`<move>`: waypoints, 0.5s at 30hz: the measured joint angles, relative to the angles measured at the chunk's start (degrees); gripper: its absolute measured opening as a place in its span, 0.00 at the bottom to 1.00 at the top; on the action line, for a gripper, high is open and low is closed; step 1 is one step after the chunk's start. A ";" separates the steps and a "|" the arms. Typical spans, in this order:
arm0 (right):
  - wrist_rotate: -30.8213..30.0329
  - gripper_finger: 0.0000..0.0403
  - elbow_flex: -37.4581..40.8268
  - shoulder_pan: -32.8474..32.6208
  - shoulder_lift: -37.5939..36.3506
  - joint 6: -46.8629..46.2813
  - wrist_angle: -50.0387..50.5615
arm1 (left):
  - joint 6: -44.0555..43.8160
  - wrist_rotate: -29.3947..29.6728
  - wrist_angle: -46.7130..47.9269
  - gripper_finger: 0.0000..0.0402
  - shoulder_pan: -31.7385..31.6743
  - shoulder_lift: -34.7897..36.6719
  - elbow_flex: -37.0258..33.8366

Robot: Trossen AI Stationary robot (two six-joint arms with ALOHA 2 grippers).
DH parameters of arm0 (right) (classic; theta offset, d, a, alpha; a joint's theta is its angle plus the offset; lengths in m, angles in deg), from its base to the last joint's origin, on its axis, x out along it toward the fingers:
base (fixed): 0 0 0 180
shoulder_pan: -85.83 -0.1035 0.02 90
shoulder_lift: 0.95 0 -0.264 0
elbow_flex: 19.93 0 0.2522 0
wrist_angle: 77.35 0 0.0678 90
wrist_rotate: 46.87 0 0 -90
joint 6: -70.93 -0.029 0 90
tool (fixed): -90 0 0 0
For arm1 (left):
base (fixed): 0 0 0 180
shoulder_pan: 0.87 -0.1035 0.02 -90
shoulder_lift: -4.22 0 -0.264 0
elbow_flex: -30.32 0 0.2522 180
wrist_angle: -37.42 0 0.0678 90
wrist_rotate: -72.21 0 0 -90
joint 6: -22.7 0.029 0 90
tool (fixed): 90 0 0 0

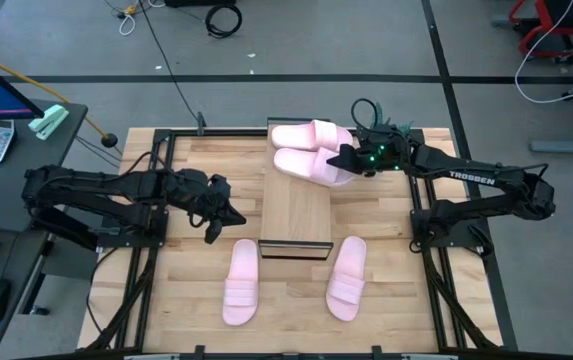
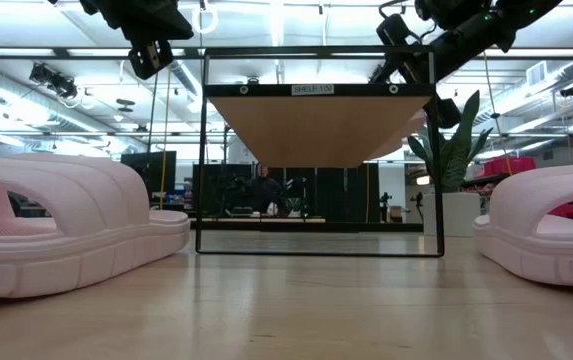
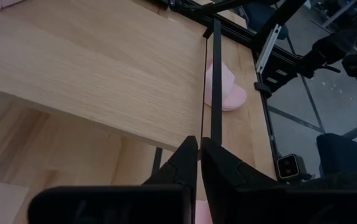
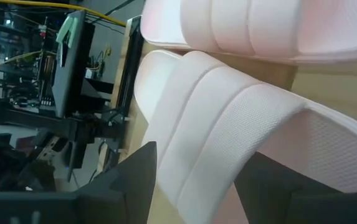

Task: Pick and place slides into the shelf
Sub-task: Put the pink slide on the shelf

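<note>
Nearest the low camera: two pale pink slides on the tabletop, one at the left edge of the frame (image 2: 61, 225), one at the right edge (image 2: 551, 225), both cut off by the frame. In the high view the same pair lies at lower centre, left one (image 1: 240, 281) and right one (image 1: 348, 277), either side of the shelf's near end.

Shelf (image 1: 296, 212): light-wood board on a black frame, centre of the high view. A small white label sits on its front rail, top centre of the low view (image 2: 312, 89); the text looks like "SHELF" plus characters too small to read.

Two more slides rest on the shelf's far end, upper centre of the high view: one (image 1: 311, 134) behind, one (image 1: 304, 165) in front, side by side and touching.

Right gripper (image 1: 346, 161): at the front slide's right end, fingers spread on either side of its strap; the wrist view is filled by the strap (image 4: 228, 130), contact not clear. "TROSSEN" printed in white on the right arm (image 1: 471, 177).

Left gripper (image 1: 228, 213): left of the shelf, above the table, fingers (image 3: 184, 163) pressed together, holding nothing.

Tabletop (image 1: 196, 300): butcher-block wood. A person far back in the low view, centre, is too dim to make out
</note>
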State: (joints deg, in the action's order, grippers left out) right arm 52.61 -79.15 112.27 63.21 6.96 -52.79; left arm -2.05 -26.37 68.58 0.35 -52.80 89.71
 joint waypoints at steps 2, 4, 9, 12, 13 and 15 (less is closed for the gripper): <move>0.00 0.51 0.00 0.00 0.00 0.64 -1.12 | 0.00 0.00 0.01 0.06 0.00 0.00 0.00; 0.00 0.51 0.00 0.00 0.00 0.85 -2.11 | 0.00 0.15 0.01 0.07 0.00 0.02 0.00; -0.40 0.52 0.00 0.00 0.00 1.18 -1.51 | 0.00 1.09 0.01 0.09 -0.01 0.00 0.00; -0.59 0.52 0.02 0.00 0.00 1.19 -0.07 | -0.02 1.09 0.01 0.09 -0.02 0.00 0.00; -0.58 0.52 0.02 0.02 0.00 1.17 -0.05 | -0.02 1.09 0.00 0.08 -0.02 0.00 0.00; -0.52 0.52 0.02 0.00 0.00 1.03 -0.11 | -0.02 1.36 0.00 0.08 0.00 0.00 0.00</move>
State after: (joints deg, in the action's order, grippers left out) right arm 52.08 -79.12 112.27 63.21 7.99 -52.90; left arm -2.07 -25.01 68.58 0.35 -52.79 89.71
